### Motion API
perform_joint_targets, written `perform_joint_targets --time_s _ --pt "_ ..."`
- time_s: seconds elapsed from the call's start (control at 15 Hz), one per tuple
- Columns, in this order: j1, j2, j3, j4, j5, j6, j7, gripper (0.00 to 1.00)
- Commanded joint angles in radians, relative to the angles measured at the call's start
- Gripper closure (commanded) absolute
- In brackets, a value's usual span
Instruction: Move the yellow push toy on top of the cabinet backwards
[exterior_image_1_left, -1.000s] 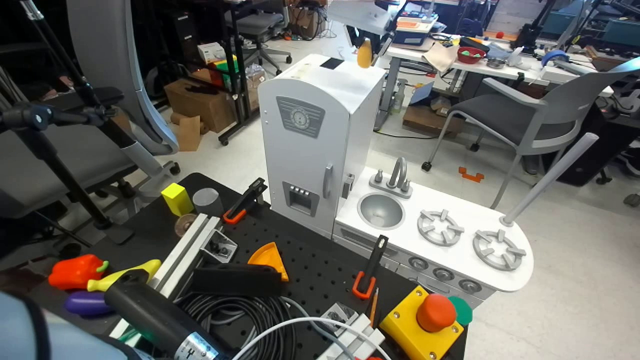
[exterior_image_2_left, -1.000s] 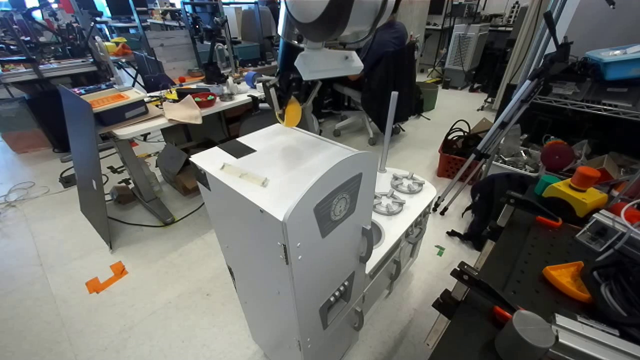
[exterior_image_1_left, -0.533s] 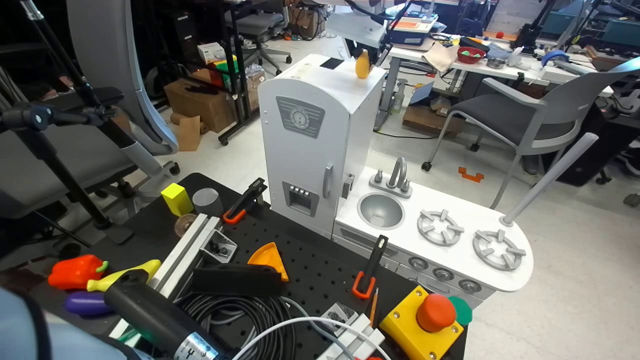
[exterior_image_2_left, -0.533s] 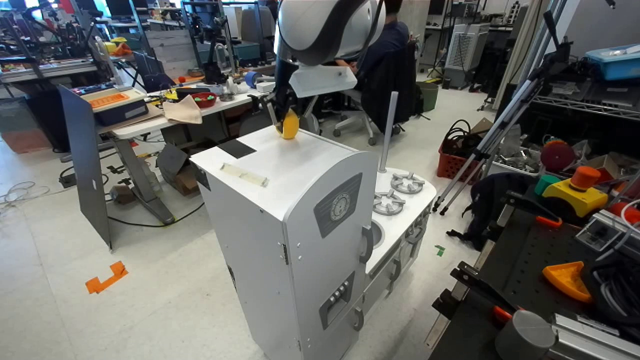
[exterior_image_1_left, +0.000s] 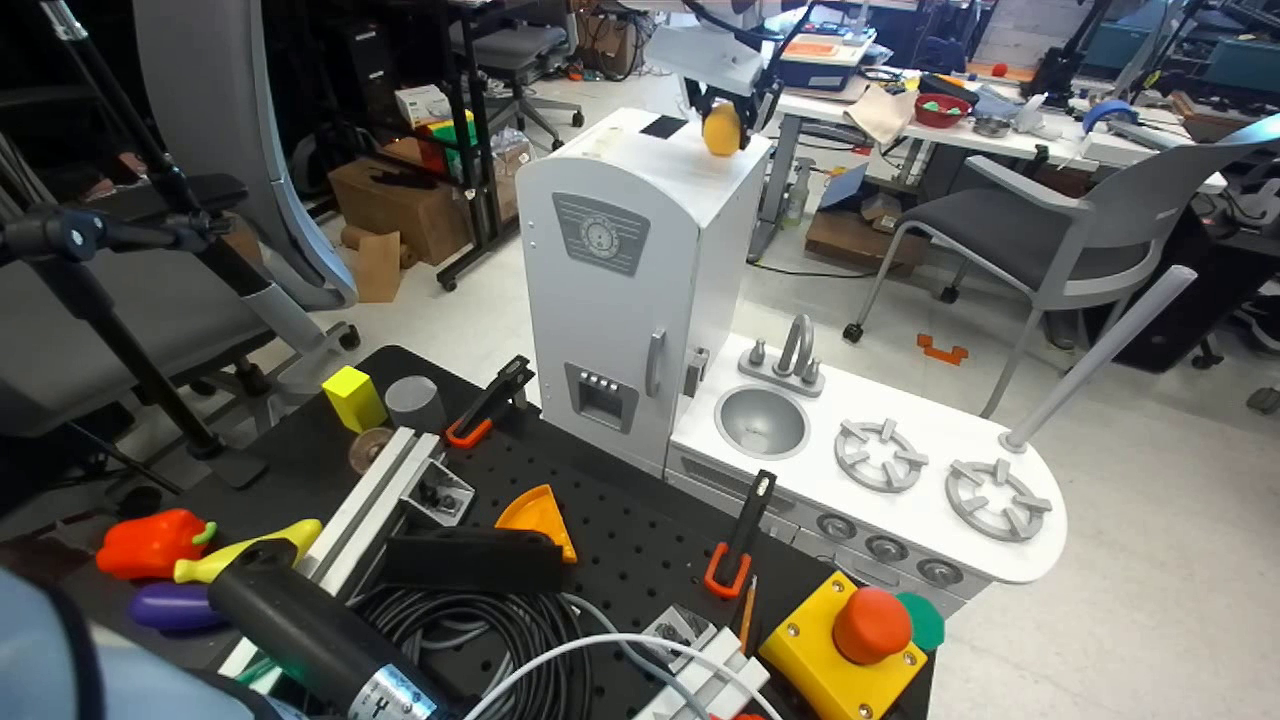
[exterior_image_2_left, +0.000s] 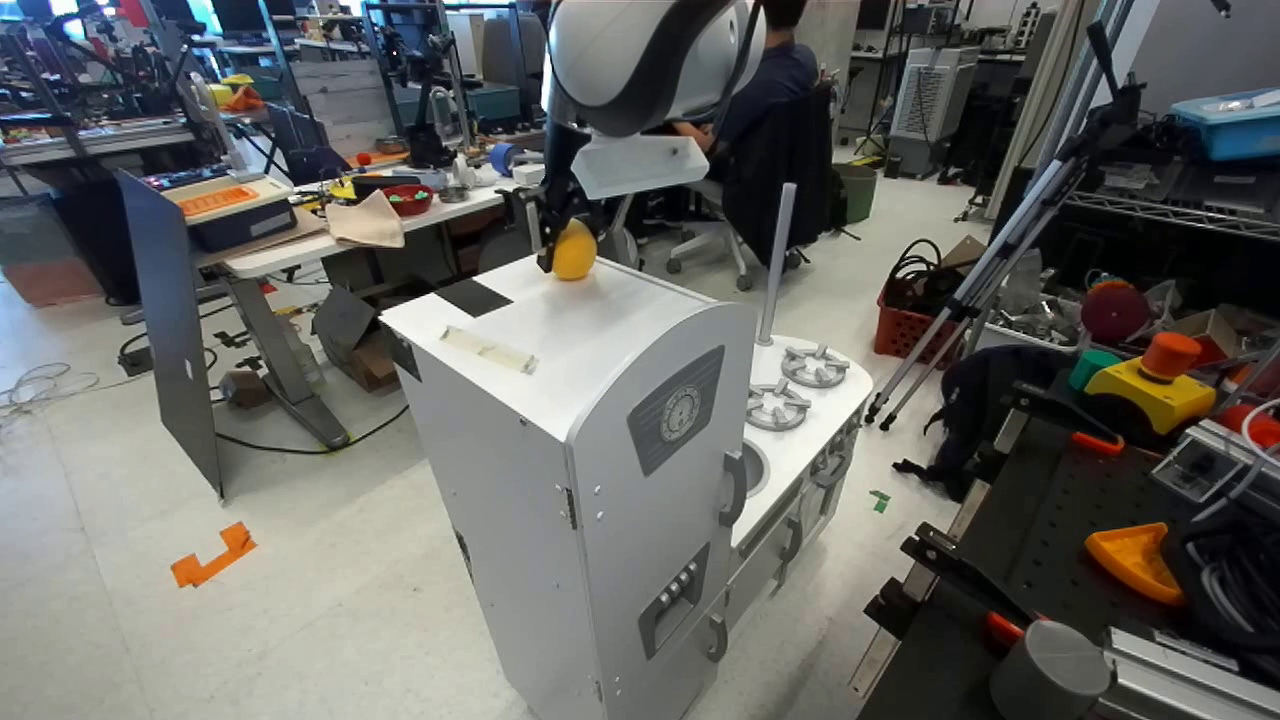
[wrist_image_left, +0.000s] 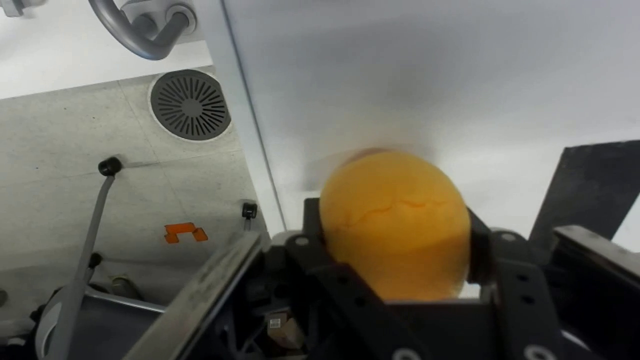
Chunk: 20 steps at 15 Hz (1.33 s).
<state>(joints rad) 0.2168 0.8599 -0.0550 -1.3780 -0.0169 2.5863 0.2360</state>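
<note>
The yellow push toy is a small rounded yellow-orange piece at the top of the white cabinet (exterior_image_1_left: 610, 310), near its back edge on the sink side. The toy shows in both exterior views (exterior_image_1_left: 721, 132) (exterior_image_2_left: 574, 252) and large in the wrist view (wrist_image_left: 395, 200). My gripper (wrist_image_left: 395, 235) points down, with a black finger against each side of the toy, and is opening. The toy's underside is at or just above the cabinet's white top (wrist_image_left: 450, 65); I cannot tell whether it touches. The fingers partly hide its lower sides in the wrist view.
A black patch (exterior_image_2_left: 475, 297) and a pale tape strip (exterior_image_2_left: 488, 350) lie on the cabinet top. The sink counter with a faucet (exterior_image_1_left: 798, 345) adjoins one side. A black pegboard table (exterior_image_1_left: 620, 500) stands in front. A desk (exterior_image_1_left: 1050, 150) stands behind.
My gripper has come down with the toy from above the cabinet's back edge to its top. The toy has turned and shows a rounder face in both exterior views.
</note>
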Motion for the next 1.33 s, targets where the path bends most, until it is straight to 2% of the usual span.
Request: perform_joint_targets --time_s 0.0,0.13,0.67,1.27 --pt "0.018 -0.014 -0.013 -0.01 -0.026 -0.011 0.023 0.05" --pt "0.023 -0.025 -0.013 -0.027 -0.027 -0.002 0.023 0.0" --pt "0.056 -0.104 -0.032 -0.141 -0.071 0.077 0.025 0.0" --pt "0.132 -0.288 -0.126 -0.434 -0.191 0.3 0.074 0.0"
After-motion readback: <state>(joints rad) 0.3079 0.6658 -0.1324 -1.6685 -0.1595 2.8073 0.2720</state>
